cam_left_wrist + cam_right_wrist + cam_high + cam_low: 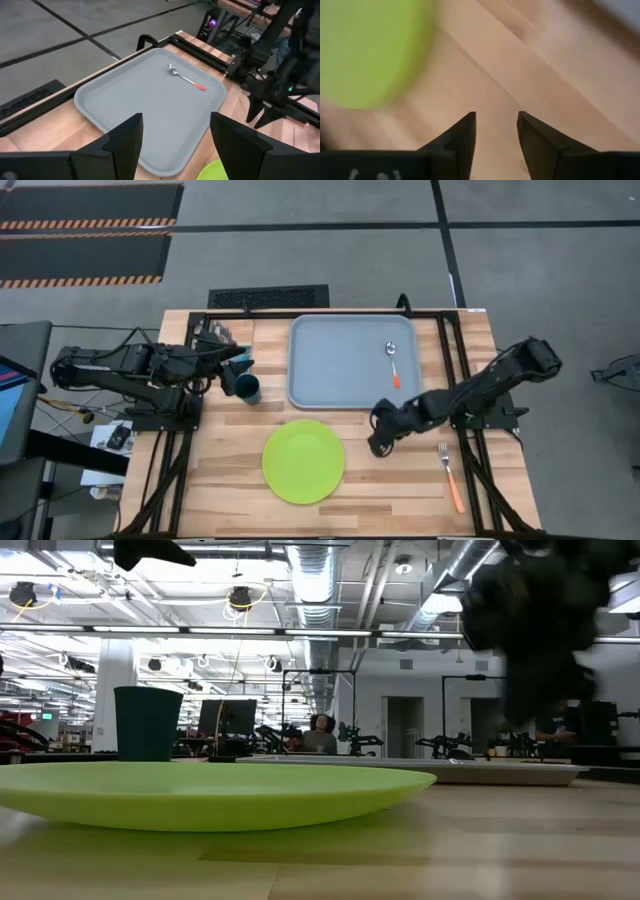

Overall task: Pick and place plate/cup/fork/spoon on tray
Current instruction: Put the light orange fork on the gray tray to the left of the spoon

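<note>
Spoon [393, 363] lies in the tray [320, 385]; right gripper [379, 444], slightly parted and empty, must next reach the lime-green plate [303, 461] or fork [451, 477].

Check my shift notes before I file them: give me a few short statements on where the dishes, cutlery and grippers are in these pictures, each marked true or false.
1. The spoon lies on the tray. True.
2. The plate sits on the tray. False: it rests on the bare table, in front of the tray.
3. The fork lies on the table, outside the tray. True.
4. The right gripper holds the fork. False: its fingers are open and empty, above the table beside the plate.
5. The cup stands upright beside the tray, by the left gripper. True.
</note>
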`<action>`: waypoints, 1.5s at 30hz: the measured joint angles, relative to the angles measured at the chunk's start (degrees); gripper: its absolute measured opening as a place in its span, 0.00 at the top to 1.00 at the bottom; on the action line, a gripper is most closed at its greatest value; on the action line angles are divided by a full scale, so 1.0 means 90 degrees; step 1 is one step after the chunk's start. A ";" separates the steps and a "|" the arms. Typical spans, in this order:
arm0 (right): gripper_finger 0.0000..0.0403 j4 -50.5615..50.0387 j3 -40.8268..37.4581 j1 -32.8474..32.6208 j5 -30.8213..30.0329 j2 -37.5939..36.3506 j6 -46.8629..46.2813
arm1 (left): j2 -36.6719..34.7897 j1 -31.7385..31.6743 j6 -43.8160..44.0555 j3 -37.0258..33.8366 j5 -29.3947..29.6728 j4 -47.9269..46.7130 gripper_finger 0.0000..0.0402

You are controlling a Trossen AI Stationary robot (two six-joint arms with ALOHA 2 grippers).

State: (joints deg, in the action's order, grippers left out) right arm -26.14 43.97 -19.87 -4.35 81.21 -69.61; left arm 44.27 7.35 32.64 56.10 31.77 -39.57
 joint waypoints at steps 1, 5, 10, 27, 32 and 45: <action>0.56 -0.0373 -0.0007 -0.0137 0.0018 0.0080 -0.0297 | 0.0000 0.0000 0.0000 0.0000 0.0000 0.0001 0.46; 0.53 -0.1709 -0.0008 -0.0777 0.0308 0.0182 -0.1518 | 0.0000 0.0000 -0.0042 0.0000 0.0002 0.0000 0.46; 0.52 -0.2234 -0.0005 -0.1514 0.0471 -0.0334 -0.2807 | -0.0002 0.0000 -0.0112 0.0000 0.0006 0.0000 0.46; 0.49 -0.3171 -0.0003 -0.3558 0.1728 -0.0135 -0.6103 | 0.0000 0.0000 -0.0169 0.0000 0.0012 -0.0003 0.46; 0.49 -0.3057 -0.0069 -0.3573 0.1889 0.0141 -0.6257 | 0.0000 0.0000 -0.0170 0.0000 0.0011 -0.0001 0.46; 0.51 -0.1526 -0.1038 -0.3675 0.2010 0.0098 -0.6403 | 0.0000 0.0000 -0.0172 0.0000 0.0010 -0.0003 0.46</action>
State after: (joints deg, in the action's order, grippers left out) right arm -39.87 34.63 -52.95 13.74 82.09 -127.24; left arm 44.27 7.35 31.09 56.10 31.86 -39.59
